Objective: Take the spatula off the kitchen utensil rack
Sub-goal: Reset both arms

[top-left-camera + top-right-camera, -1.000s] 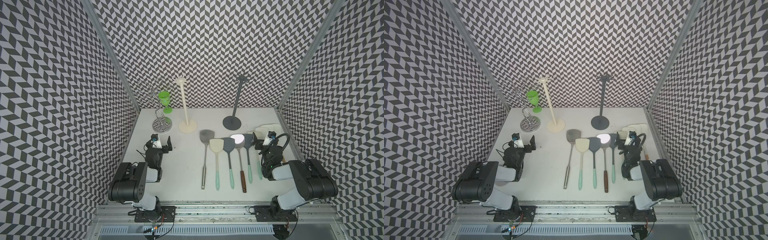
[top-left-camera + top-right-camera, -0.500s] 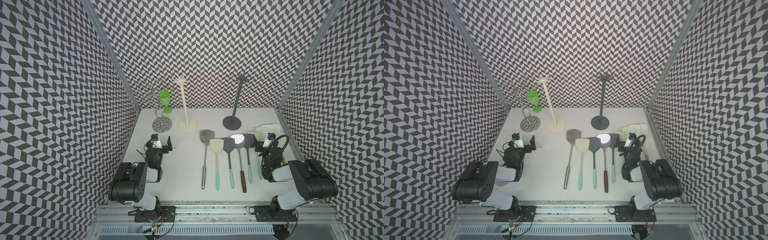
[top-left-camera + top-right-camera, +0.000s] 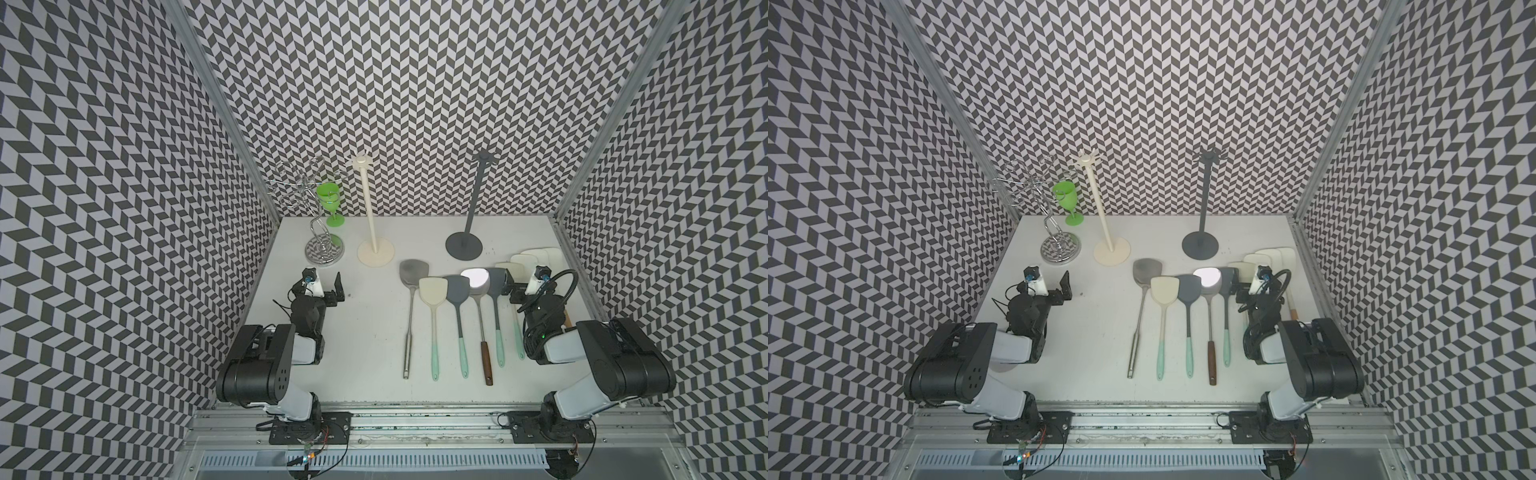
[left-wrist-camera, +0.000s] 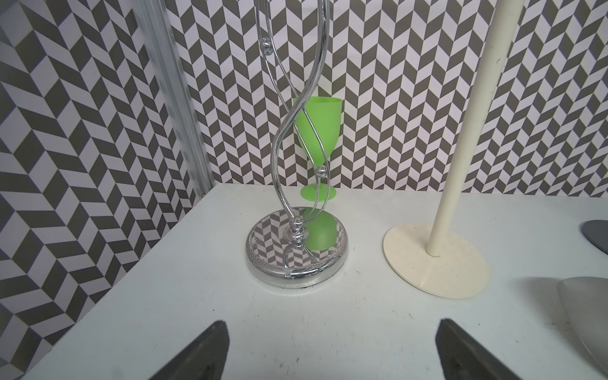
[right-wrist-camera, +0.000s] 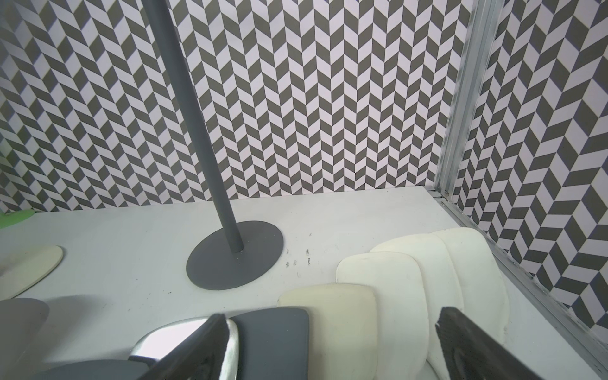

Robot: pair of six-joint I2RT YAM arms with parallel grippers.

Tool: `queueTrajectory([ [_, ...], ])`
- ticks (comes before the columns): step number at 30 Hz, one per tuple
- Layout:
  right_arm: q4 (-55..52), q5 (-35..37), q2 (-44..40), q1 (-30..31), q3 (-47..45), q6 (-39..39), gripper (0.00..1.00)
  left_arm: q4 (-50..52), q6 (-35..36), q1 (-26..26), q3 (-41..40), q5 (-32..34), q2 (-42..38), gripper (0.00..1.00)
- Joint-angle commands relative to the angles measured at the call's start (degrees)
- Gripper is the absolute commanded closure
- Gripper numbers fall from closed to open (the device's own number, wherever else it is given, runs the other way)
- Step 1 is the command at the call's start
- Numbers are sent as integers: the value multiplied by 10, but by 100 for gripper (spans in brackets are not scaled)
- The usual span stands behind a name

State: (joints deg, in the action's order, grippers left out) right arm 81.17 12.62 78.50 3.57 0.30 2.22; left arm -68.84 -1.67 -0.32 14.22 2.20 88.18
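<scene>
Two kitchen utensil racks stand at the back: a cream one (image 3: 368, 203) and a dark grey one (image 3: 476, 195), both with bare hooks in both top views. Several spatulas lie flat in a row on the table: a steel one (image 3: 410, 272), a cream one (image 3: 433, 291), dark grey ones (image 3: 458, 289) and a shiny one (image 3: 475, 278). My right gripper (image 3: 519, 286) (image 5: 330, 316) stands open just over the grey (image 5: 273, 339) and cream (image 5: 342, 322) blades. The left gripper (image 3: 328, 291) (image 4: 330, 329) is open over bare table, holding nothing.
A chrome wire stand (image 3: 318, 224) (image 4: 296, 250) sits at the back left with a green goblet (image 3: 330, 199) behind it. More cream spatula blades (image 3: 538, 257) overlap by the right wall. Patterned walls close in three sides.
</scene>
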Motion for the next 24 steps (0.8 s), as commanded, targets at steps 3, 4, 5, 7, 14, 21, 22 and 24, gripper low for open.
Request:
queueTrajectory([
  [3,101,-42,82,-1,24,-23,0,-2,15,5,17,-27,4,0],
  [4,115,-46,98,-1,27,-26,0,-3,15,4,17,-27,4,0],
  [5,137,-55,115,-1,29,-30,0,-3,15,4,16,-27,4,0],
  [7,112,-54,118,-1,46,-29,0,-3,14,4,18,-27,5,0],
  [14,-110,-68,101,-4,155,-28,0,-1,15,3,18,-26,6,0],
  [21,-56,-70,110,-3,137,-32,0,-1,15,3,18,-25,5,0],
  [22,-56,-69,111,-4,138,-31,0,-2,15,3,18,-25,5,0],
  [24,-45,-69,113,-4,134,-31,0,-2,16,3,18,-25,6,0],
])
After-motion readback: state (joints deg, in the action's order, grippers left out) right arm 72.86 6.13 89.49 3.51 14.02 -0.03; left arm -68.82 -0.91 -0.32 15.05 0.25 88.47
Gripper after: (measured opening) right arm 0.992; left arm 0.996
